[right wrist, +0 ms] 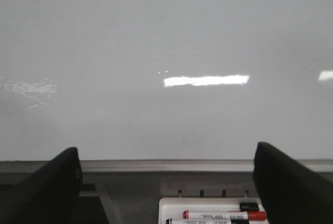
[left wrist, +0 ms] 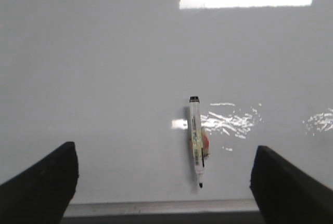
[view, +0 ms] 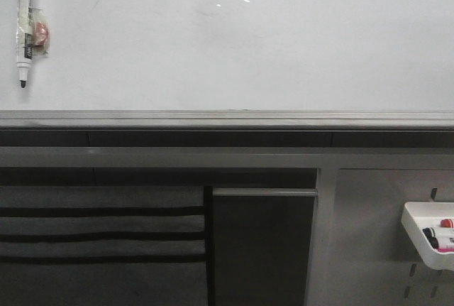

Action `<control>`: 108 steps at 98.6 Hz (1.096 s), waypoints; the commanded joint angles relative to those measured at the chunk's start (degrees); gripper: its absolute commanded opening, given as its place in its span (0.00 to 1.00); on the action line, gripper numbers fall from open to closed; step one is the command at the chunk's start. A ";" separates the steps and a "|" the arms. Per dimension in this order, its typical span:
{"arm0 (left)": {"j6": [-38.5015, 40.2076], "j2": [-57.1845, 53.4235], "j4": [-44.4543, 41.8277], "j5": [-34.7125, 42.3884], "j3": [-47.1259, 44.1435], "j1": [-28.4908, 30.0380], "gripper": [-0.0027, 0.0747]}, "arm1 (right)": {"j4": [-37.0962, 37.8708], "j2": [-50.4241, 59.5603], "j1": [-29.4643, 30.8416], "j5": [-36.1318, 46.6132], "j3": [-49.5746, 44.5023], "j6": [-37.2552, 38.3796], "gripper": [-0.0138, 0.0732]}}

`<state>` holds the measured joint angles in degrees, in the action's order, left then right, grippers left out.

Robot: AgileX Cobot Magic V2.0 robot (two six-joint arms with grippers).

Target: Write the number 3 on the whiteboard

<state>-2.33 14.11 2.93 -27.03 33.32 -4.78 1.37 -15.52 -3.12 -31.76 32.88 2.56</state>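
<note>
Front view: the whiteboard is seen blank, no 3 drawn yet. A marker is stuck at its upper left. Both the left tool and right tool are spread, empty. Fetching the marker is judged next.

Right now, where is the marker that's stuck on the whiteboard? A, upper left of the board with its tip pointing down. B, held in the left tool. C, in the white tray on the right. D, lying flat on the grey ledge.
A: the marker hangs upright at the upper left of the whiteboard, tip down, clear of the ledge; the left tool is open and empty.
</note>
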 commanded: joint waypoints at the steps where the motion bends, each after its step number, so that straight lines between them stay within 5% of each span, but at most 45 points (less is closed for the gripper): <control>1: -1.10 4.83 1.32 1.11 2.66 0.24 0.83 | -3.06 -2.52 0.28 1.05 3.22 -2.56 0.85; 34: -6.95 27.54 8.97 3.70 6.27 -0.25 0.83 | -23.36 -9.35 0.28 -1.30 5.24 -24.38 0.85; 68: -7.02 50.31 6.85 19.98 8.03 -7.30 0.83 | -23.79 -11.69 0.28 -0.81 5.24 -24.97 0.85; 108: -7.02 62.96 6.97 36.21 8.03 -7.47 0.83 | -23.79 -11.69 0.28 -0.68 5.24 -25.07 0.85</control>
<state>-9.12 76.75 9.83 2.40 39.40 -11.78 -21.33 -26.42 -3.12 -36.71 36.11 -21.86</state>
